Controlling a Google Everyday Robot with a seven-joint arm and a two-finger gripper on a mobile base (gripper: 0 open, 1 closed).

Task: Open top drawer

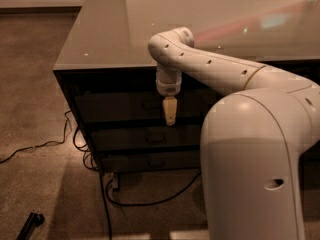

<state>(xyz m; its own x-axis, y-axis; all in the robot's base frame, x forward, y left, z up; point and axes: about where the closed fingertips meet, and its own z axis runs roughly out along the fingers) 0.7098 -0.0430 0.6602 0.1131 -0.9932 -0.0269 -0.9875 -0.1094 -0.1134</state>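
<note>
**Outer casing of the single-arm robot**

The arm [215, 66] is sheathed in glossy white, rounded casing. Small dark round holes run in a row along its slender link, and a thin yellowish seam rings the link where it widens toward the right. The bulky segment [250, 174] filling the lower right of the frame is a smooth white dome bearing one dark oval slot. A short white wrist collar [168, 84] ends in the narrow, cream-coloured pincer [170, 111], just right of the frame's centre.
</note>
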